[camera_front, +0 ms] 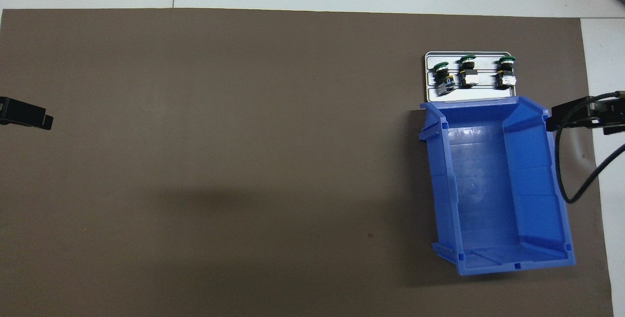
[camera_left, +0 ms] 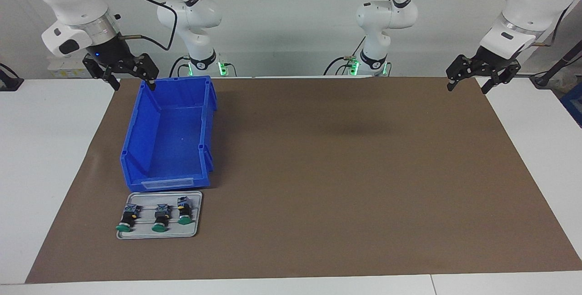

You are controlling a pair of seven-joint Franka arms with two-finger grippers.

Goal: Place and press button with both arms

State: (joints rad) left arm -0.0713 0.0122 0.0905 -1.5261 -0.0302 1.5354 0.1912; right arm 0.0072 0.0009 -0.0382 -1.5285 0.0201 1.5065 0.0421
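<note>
The button point(camera_left: 159, 217), likely light and rigid, is best gripped across its black barrel. Both the left gripper point(camera_left: 470, 85) and the right gripper point(camera_left: 132, 85) are held wide apart and empty.

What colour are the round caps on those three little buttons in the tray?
Green, on all three buttons in the tray; the facing view shows the caps best.

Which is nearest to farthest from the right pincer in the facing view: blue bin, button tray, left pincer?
1. Blue bin: directly under the right pincer, at the right arm's end.
2. Button tray: beside the bin, farther from the robots.
3. Left pincer: over the mat's edge at the left arm's end.
</note>
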